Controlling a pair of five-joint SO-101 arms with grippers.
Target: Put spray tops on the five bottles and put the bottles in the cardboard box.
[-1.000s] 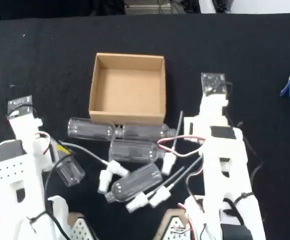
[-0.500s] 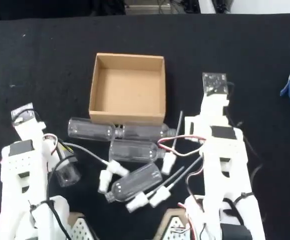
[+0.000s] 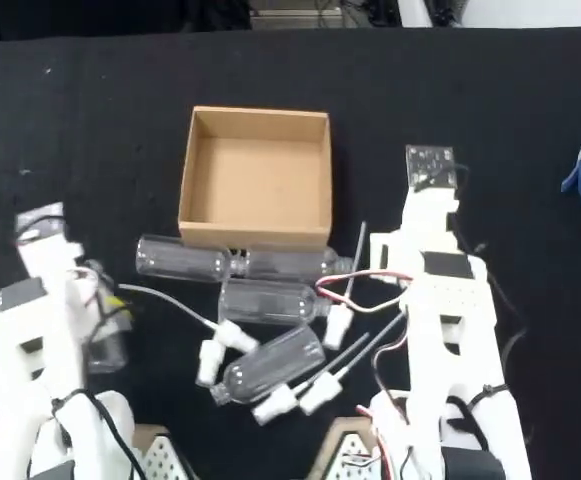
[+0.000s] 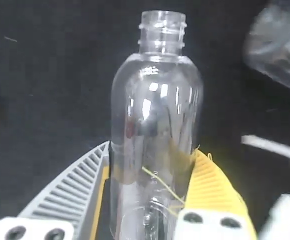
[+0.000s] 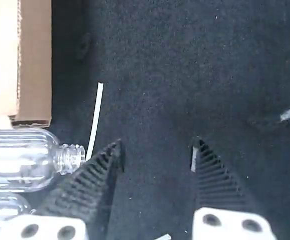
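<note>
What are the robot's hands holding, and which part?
The left gripper pinches a clear bottle by its lower body. The right gripper is open and empty.

Wide-spread pincer (image 5: 157, 142) beside uncapped bottle (image 5: 25, 157), box (image 5: 32, 60) corner

The high camera looked down over the table (image 3: 470, 90). The left wrist camera sat close behind the left end effector (image 4: 152, 149), facing along its bottle (image 4: 154, 115); the right looked down past the right end effector (image 5: 157, 144), sharing the cardboard box (image 5: 34, 60) corner with the high view.

A black cloth (image 3: 90, 100) covers the table (image 3: 530, 90), pale wall (image 3: 540, 10) behind.
</note>
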